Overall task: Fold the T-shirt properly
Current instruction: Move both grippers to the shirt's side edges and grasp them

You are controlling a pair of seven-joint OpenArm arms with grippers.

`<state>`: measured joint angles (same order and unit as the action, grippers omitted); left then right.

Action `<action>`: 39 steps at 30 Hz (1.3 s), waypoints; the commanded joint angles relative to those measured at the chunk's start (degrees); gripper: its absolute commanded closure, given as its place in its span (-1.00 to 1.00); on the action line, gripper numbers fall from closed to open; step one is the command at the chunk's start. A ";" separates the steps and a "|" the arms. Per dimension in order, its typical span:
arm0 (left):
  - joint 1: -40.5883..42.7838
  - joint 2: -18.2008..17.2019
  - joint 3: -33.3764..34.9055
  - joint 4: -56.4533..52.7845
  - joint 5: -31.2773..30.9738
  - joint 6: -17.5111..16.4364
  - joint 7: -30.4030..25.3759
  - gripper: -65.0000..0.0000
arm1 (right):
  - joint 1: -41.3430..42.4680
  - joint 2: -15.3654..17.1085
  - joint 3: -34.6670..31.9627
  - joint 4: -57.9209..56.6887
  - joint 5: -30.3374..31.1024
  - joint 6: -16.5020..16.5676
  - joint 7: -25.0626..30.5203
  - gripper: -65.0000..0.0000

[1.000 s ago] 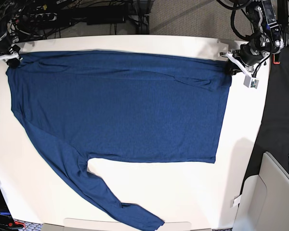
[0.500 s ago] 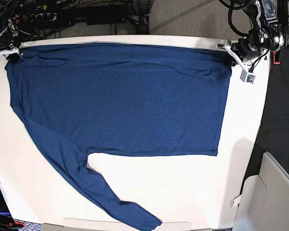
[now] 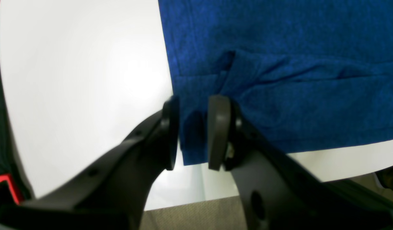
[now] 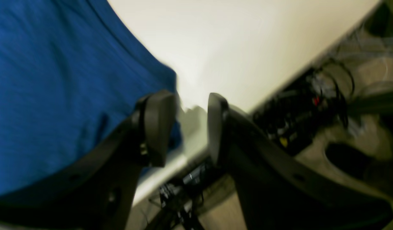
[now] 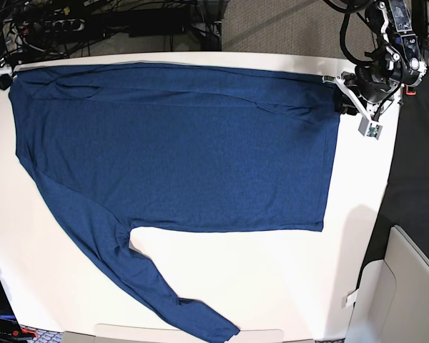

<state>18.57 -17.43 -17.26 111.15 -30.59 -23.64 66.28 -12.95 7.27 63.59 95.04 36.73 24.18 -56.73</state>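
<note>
T-shirt [image 5: 179, 143] spread flat across the white worktop [image 5: 272, 286], one long edge stretched along the worktop's far edge, presumably to give a smooth sheet for folding; one sleeve trailing toward the worktop's near edge. Left hand [image 3: 192, 134] above the T-shirt's far hem corner, pads parted, cloth beneath them but unpinched. Right hand [image 4: 191, 127] at the T-shirt's opposite far corner, likewise parted, nothing held, straddling the worktop's edge

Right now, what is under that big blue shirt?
The shirt lies spread flat on a white table, which shows bare around it. One sleeve lies out on the table. Anything under the fabric is covered; no bulge shows.
</note>
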 commanded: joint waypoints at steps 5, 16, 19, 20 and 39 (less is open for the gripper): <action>-2.00 -0.64 -4.59 1.68 -0.22 -0.05 -0.83 0.53 | 0.60 2.01 1.07 4.52 0.94 0.30 1.13 0.33; -21.16 0.60 -2.39 -9.13 -0.14 -0.05 -0.65 0.53 | 8.86 8.78 -8.78 5.83 -0.29 0.30 1.04 0.33; -25.38 0.77 -0.99 -14.67 -0.14 -0.05 -1.09 0.53 | 12.03 9.66 -13.44 5.83 -5.39 0.30 1.21 0.33; -27.05 0.77 -0.46 -16.87 -0.14 -0.05 -1.97 0.53 | 13.61 9.66 -15.20 5.75 -7.50 0.30 1.21 0.33; -44.63 0.77 12.11 -55.90 -0.05 1.53 -36.52 0.51 | 34.62 9.66 -27.59 -10.61 -21.83 0.30 1.39 0.33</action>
<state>-23.94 -16.01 -5.15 54.52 -29.85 -21.82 31.27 20.05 15.73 35.86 83.68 14.72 24.40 -56.75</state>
